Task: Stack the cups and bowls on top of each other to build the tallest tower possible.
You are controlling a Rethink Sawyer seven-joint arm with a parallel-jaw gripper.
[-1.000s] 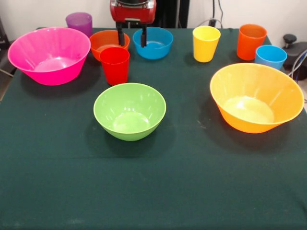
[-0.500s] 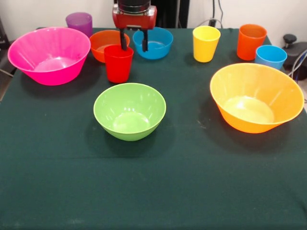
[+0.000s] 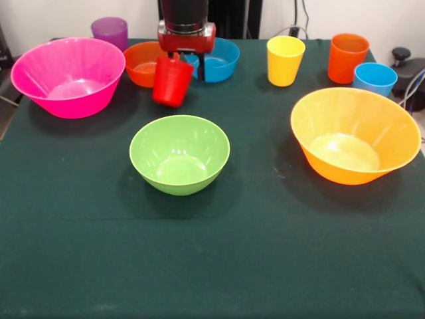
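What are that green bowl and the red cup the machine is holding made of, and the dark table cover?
The green bowl looks like glossy moulded plastic: light glints on its smooth inside. The red cup, tilted in the gripper, seems the same smooth plastic, slightly less shiny. The dark green table cover looks like matte cloth, probably felt; it gives no reflections.
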